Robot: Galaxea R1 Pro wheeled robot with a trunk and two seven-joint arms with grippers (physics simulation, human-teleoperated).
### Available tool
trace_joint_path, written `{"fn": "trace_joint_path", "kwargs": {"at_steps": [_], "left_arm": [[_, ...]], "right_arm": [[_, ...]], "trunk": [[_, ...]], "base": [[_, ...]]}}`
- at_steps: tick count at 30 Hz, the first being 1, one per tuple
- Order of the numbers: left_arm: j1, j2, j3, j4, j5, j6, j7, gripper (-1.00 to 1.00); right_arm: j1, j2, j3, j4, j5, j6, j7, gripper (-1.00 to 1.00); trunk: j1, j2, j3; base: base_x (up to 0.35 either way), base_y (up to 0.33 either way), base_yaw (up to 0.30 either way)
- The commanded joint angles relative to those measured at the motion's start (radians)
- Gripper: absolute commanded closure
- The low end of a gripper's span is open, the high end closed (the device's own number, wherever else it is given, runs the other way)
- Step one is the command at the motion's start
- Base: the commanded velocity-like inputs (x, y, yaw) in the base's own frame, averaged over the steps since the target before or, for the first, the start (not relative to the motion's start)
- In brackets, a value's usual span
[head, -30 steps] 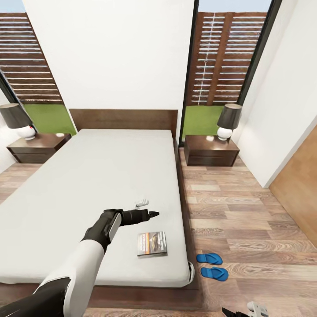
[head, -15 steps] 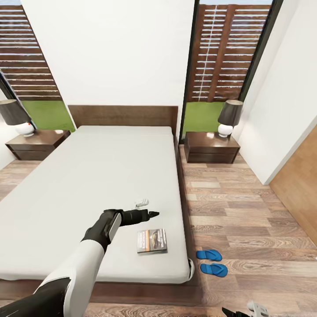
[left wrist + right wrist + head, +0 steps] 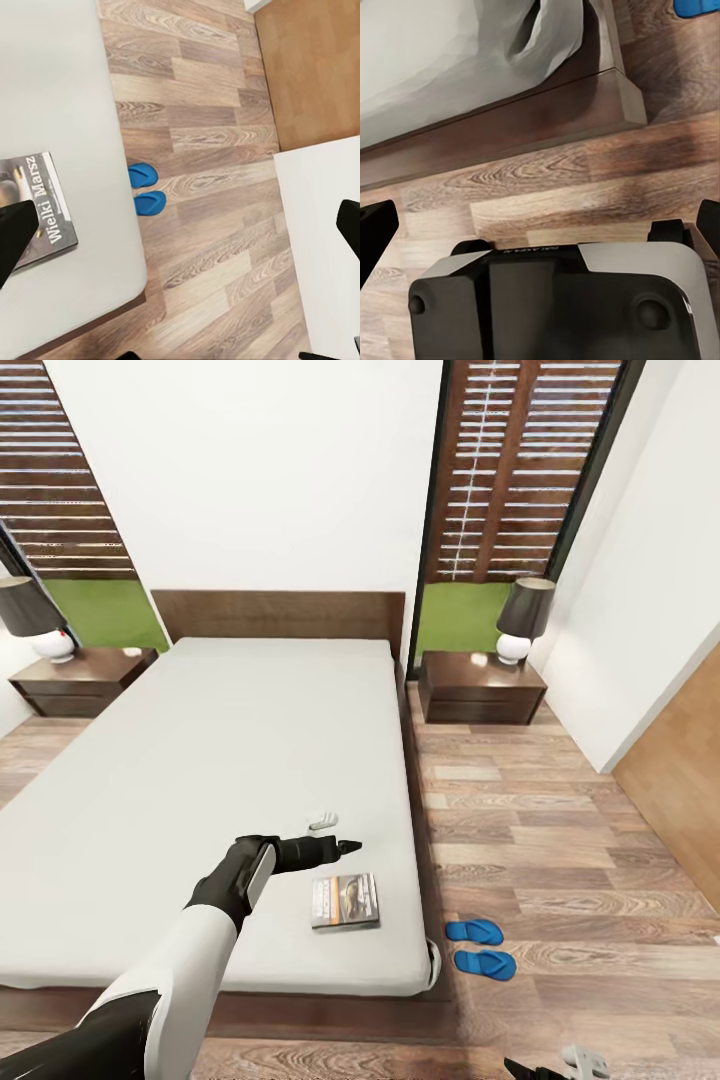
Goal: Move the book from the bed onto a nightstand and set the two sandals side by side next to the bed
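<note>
A: Book — the thin dark paperback with an orange band (image 3: 345, 901) — lies flat on the plain light-grey mattress of the low bed (image 3: 200, 780), near its foot-end corner on the window side. Nothing is holding it.

B: And the left gripper (image 3: 335, 833)?

A: It hangs well above the mattress, a little toward the headboard from the book. Its fingers are spread wide with nothing between them; one dark fingertip (image 3: 15, 236) overlaps the cover in the left wrist view. I'd judge the reach for the book is the step in hand.

B: So next?

A: Lower onto the book's edge and pinch. It's thin and flat on soft fabric, so getting a finger under could be awkward. Then carry it to the glossy dark-brown nightstand (image 3: 482, 688) under the black-shaded lamp (image 3: 523, 618).

B: The sandals?

A: The two bright blue flip-flops (image 3: 479, 947) sit side by side on the wood-plank floor (image 3: 560, 840), right beside the bed's corner. The right gripper (image 3: 560, 1066) is low by the floor — open and holding nothing.
</note>
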Motion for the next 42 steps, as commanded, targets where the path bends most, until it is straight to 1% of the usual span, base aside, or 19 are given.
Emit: {"fn": "trace_joint_path", "kwargs": {"at_steps": [1,42], "left_arm": [[-0.001,-0.002,0.008,-0.001,-0.010,0.006,-0.008,-1.00],[-0.001,-0.002,0.008,-0.001,-0.010,0.006,-0.010,-1.00]], "right_arm": [[-0.001,0.000,-0.008,-0.001,0.003,0.006,0.006,-1.00],[0.000,0.000,-0.008,-0.001,0.003,0.006,0.006,-1.00]], "trunk": [[0.001,-0.002,-0.003],[0.001,-0.002,-0.068]], "base": [[0.000,0.000,0.000],[0.000,0.000,0.000]]}}
